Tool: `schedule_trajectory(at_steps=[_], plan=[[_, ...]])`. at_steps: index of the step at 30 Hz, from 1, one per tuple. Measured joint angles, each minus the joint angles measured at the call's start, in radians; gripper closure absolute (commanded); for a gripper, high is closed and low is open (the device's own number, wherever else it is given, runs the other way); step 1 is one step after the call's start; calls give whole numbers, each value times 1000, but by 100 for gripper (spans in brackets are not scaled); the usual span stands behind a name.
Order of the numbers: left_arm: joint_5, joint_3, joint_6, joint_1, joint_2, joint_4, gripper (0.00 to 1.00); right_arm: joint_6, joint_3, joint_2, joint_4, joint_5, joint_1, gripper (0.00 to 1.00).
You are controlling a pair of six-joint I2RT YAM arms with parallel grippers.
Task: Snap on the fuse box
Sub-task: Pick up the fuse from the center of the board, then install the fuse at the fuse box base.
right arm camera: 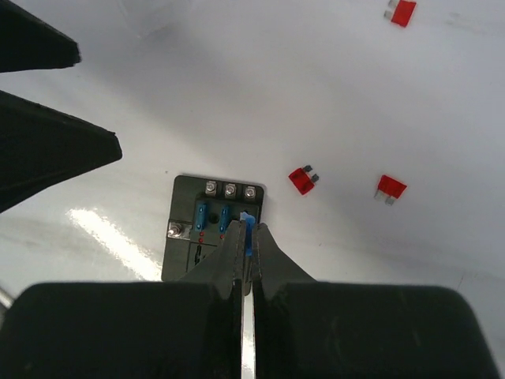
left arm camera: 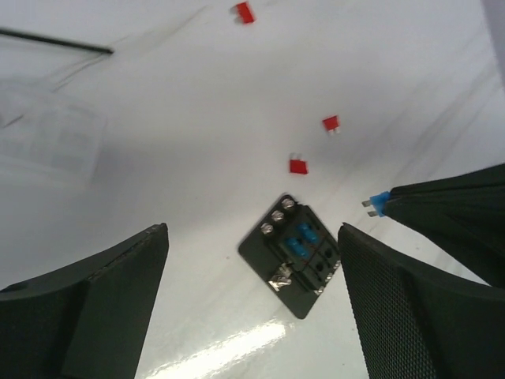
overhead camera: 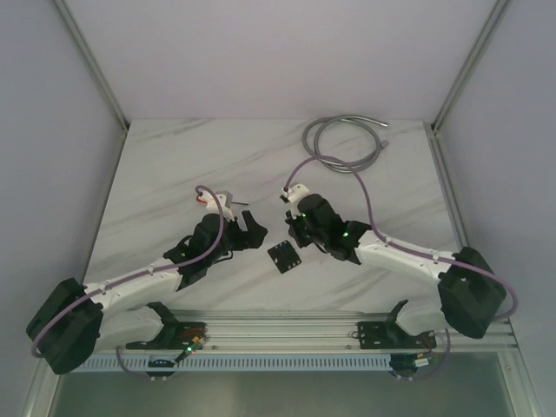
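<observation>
We judge the step in hand to be seating a fuse. The right claw is pressed together on a small blue fuse, pinched by its body. It hangs well up and off to the back of the fuse box, not yet over the row where two blue fuses already sit.

To do this well, we would first line the fuse's blades up with a free slot next to the seated pair. The wrist view looks almost straight down the fingers, so we can check from there that the fuse is not twisted against the row. Then we come straight down without any sideways drag, because the box looks loose on the glossy table and could slide or tip. The left claw is spread wide on the other side of the box and holds nothing. It could close lightly on the box's edges or brace one side while we push. We let go only once the fuse sits level with its neighbours.

The fuse box lies flat on the table between the two arms, towards the near edge, and nothing touches it. It is a small dark square plate. Three silver screw heads run along one edge, the blue fuses stand below them, darker empty slots follow, and a silver stud sits at one side. Several red fuses lie loose nearby, apart from the box.
</observation>
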Motion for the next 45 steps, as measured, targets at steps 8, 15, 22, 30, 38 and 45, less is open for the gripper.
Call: schedule_trajectory(at_steps=[8,15,22,30,38,45], plan=[[-25,6,-90,26,69,-64,0,42,72,143,-50,173,82,100],[-21,12,-146,48,106,-85,0,65,104,208,-79,223,108,100],[-17,12,-184,70,115,-97,0,76,126,275,-108,241,123,100],[-17,12,-202,84,115,-105,0,83,161,305,-135,270,138,100],[-17,12,-209,88,115,-108,0,88,167,309,-148,297,152,100],[-17,12,-216,89,112,-111,0,88,167,303,-150,308,160,100]])
